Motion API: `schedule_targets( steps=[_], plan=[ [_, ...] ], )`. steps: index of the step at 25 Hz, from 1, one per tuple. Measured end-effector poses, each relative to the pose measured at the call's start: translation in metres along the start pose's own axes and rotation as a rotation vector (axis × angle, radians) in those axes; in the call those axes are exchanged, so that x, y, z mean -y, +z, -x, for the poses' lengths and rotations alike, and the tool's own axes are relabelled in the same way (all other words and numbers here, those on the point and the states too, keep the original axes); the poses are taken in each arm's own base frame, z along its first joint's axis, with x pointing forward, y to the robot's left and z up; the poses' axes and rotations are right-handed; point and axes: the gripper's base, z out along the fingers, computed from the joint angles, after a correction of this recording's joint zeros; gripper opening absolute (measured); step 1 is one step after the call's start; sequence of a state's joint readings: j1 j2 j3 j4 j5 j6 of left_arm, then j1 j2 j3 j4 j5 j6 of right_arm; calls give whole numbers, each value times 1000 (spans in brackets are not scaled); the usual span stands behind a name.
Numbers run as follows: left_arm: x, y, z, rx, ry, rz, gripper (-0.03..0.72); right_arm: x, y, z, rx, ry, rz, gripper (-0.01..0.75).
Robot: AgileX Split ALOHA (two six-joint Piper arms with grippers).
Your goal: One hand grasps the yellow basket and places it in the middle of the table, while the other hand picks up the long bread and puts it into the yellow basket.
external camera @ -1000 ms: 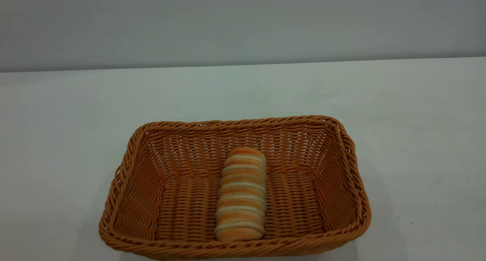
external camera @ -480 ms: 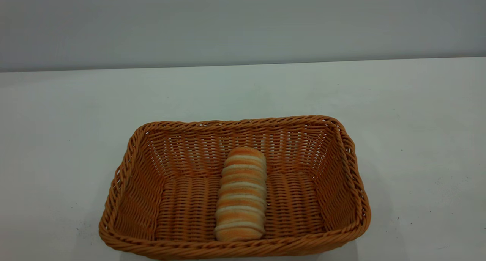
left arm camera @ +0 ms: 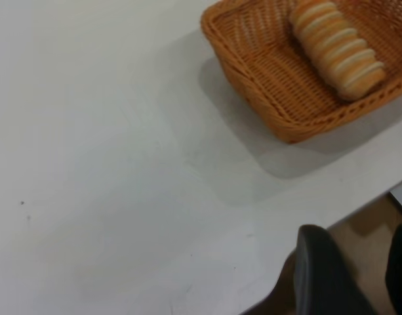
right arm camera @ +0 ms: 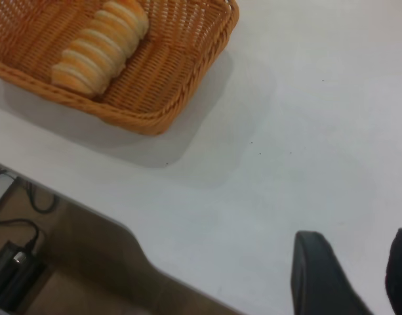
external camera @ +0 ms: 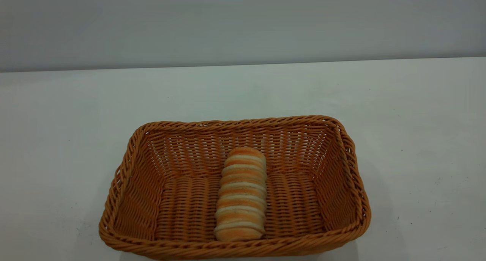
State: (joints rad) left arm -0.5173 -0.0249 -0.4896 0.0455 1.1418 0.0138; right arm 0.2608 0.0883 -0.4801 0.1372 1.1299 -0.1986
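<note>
Both task steps look done: the long bread (external camera: 241,194) lies flat on the floor of the yellow basket (external camera: 125,170), lengthwise front to back, roughly centred between the side walls. Basket sits on the table (external camera: 417,120), about mid-width in the exterior view and toward the near edge. Nothing obviously left except maybe parking the arms; judging by the layout, this reads as end of task.

Left gripper (left arm camera: 357,275): pulled off to the side, hanging over the table edge, well apart from the basket. From this tool, the basket (left arm camera: 253,79) is far ahead and off to one side, bread (left arm camera: 337,47) visible inside it. Two dark fingers show with a clear gap between them and nothing in the gap, so it is spread and empty.

Right gripper (right arm camera: 358,275): mirror pose on the other side, over bare tabletop near the table edge, well clear of the basket (right arm camera: 155,115). Bread (right arm camera: 99,46) sits inside the basket, far from this tool. Fingers are parted, nothing held.

Neither arm appears in the exterior view, so both are retracted out of the work area. No contact with anything.
</note>
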Motion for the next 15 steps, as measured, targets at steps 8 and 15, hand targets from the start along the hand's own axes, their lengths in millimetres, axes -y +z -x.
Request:
schedule_targets(
  steps=[8, 15],
  plan=[
    [0, 0, 0, -1, -14, 0, 301, 0, 0, 0, 0, 0, 0, 238],
    [1, 0, 0, -3, -32, 23, 301, 0, 0, 0, -1, 19, -22, 238]
  ],
)
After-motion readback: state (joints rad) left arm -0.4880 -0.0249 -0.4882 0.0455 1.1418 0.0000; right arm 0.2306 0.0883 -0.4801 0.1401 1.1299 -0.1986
